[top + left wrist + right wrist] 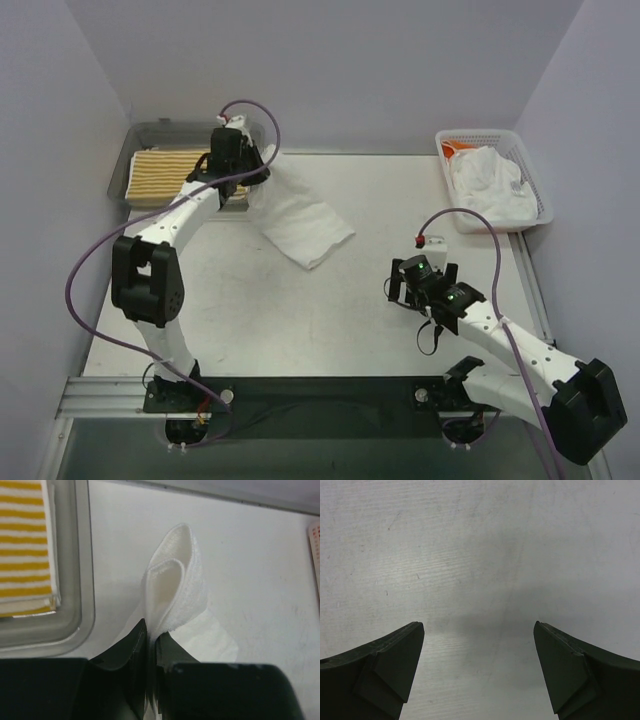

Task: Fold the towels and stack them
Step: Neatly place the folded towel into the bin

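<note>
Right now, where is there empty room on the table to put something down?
Biggest bare patch: the middle, between the white towel and the right end effector, reaching toward the near edge. Also bare: the back strip between that towel and the basket. Crowded: back left, where the left end effector holds the towel beside the tray.
</note>
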